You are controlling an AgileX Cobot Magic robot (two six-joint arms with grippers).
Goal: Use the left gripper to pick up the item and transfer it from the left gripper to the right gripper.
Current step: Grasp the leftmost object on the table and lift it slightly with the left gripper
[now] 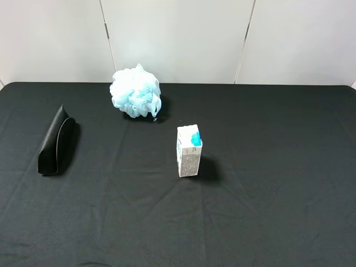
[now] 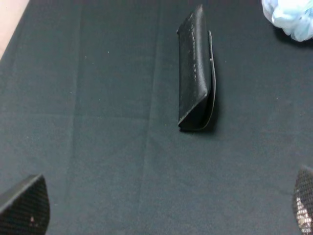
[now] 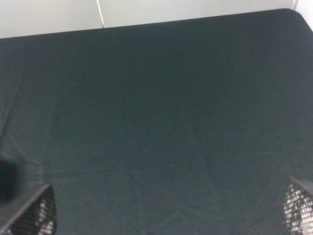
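Quick progress report from where I'm standing: basically none of the job is done. The black case point(image 1: 55, 143) is lying on the tabletop point(image 1: 267, 211) way over on the left side, with one end pointing toward the back wall. Nothing is touching it.

The left end effector point(image 2: 164, 208) has its fingers spread wide with nothing between them. In its wrist view you only catch the two tips at the edges. The case sits out ahead of it, well apart, and roughly lined up with the gap between the fingers. The right end effector point(image 3: 164, 210) is spread wide too, also empty, and it's just staring at bare black cloth. Neither arm shows in the overhead view at all.

The other stuff is out of the way. A light-blue bath puff point(image 1: 136, 92) sits near the back, and a small carton point(image 1: 189, 151) stands upright around the middle. Both are clear of the case, though the puff is the closer neighbour.

So by my reckoning the whole thing is left to do. The left one has to reach in, close on the case and lift it, then carry it toward the middle. After that the right one takes hold and the left lets go. My guess is it'll want to grab across the narrow width near one end, so there's a free end for the handoff.
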